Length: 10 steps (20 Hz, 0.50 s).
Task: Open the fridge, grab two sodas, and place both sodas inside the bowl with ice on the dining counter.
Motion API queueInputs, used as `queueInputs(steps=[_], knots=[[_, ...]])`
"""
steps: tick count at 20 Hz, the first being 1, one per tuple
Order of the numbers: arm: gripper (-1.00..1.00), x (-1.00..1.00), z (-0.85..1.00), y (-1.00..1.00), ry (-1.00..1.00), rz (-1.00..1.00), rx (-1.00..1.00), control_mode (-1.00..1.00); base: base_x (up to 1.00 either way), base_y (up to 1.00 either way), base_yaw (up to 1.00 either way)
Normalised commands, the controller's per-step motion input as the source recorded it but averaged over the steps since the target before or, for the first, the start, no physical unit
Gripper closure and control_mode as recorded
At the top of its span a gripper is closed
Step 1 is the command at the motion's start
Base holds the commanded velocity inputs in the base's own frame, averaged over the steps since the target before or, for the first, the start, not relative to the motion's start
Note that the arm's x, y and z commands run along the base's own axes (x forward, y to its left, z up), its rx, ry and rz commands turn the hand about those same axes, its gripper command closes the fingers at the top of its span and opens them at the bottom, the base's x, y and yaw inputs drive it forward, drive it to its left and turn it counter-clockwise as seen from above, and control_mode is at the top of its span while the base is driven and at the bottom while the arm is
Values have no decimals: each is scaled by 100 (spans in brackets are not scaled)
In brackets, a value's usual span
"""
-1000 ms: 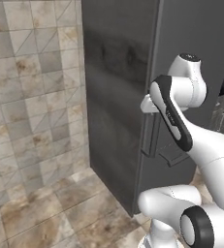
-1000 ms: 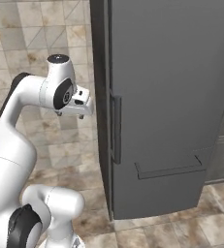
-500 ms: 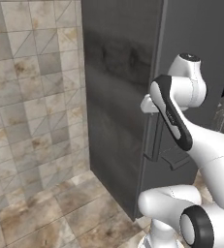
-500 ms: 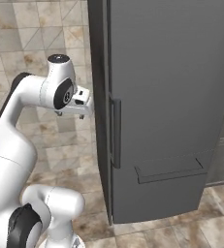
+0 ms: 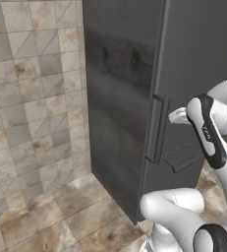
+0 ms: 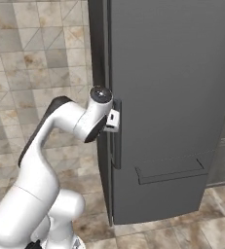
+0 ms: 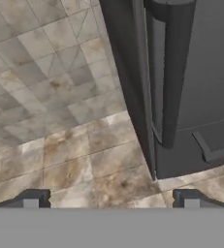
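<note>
Dark grey, the fridge (image 6: 167, 97) stands shut; my pincer (image 7: 108, 198) hangs beside its bar handle (image 7: 170, 72), jaws spread wide and empty, since pulling it needs a finger either side.

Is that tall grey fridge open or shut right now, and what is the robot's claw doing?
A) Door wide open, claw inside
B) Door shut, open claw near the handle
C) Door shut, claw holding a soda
B: the fridge door is flush shut, and the gripper stands open and empty near the handle.
</note>
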Motion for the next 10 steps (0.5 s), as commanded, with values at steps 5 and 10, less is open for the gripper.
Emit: queueInputs(steps=[5, 10], knots=[[-100, 1, -18, -17, -37, 21, 12, -100, 0, 0, 0], [-100, 1, -2, -2, -40, 6, 3, -100, 0, 0, 0]])
